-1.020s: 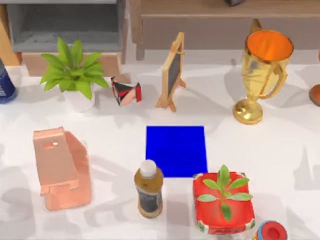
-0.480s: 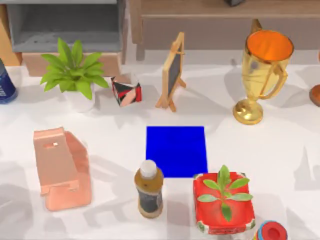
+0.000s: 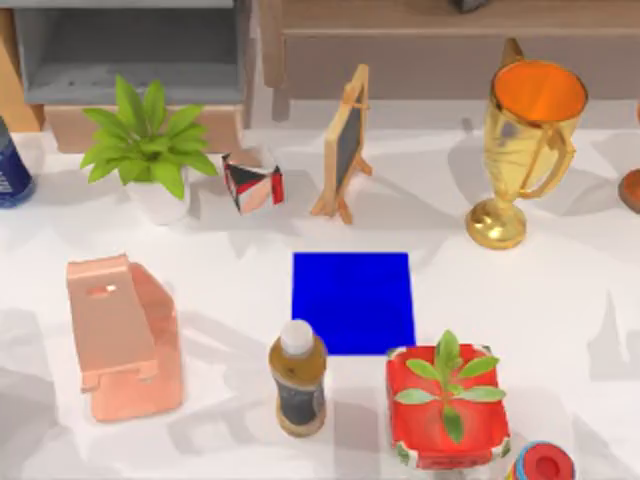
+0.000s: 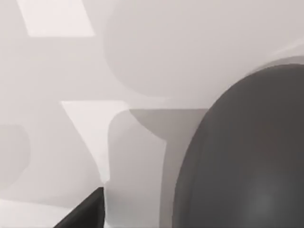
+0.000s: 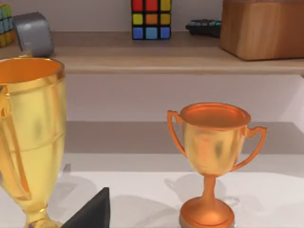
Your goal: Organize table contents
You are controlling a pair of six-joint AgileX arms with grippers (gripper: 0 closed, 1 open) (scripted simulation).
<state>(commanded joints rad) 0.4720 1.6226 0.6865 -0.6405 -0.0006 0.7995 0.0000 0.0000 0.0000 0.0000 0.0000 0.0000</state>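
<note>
Nothing on the broad white tabletop (image 3: 230, 290) had shifted across the top views: the flat blue square mat (image 3: 352, 302), the brown white-capped bottle (image 3: 297, 378), the salmon-pink folded stand (image 3: 122, 338) and the tall gold trophy (image 3: 525, 150) all lay where they had a second earlier. Only the soft shadows at the left edge looked slightly changed.

From the left wrist view, the dark grey oval computer mouse (image 4: 247, 156) loomed very close, resting on the white surface, with one dark finger tip (image 4: 85, 211) of the left arm's jaws poking into view just beside it. How wide those jaws stood could not be told. The right wrist view looked toward the gold trophy and a smaller copper-coloured trophy cup (image 5: 212, 147) standing before a wooden shelf (image 5: 156, 57); a single dark finger tip (image 5: 92, 211) showed there too, and that pair's opening could not be judged either.

By my reading, the step in hand was the left arm's approach to the mouse, with no grasp yet evident. The next move probably called for centring the jaws over the rounded shell and closing across its narrower width, since the smooth curved surface could slip out of an off-centre pinch.
</note>
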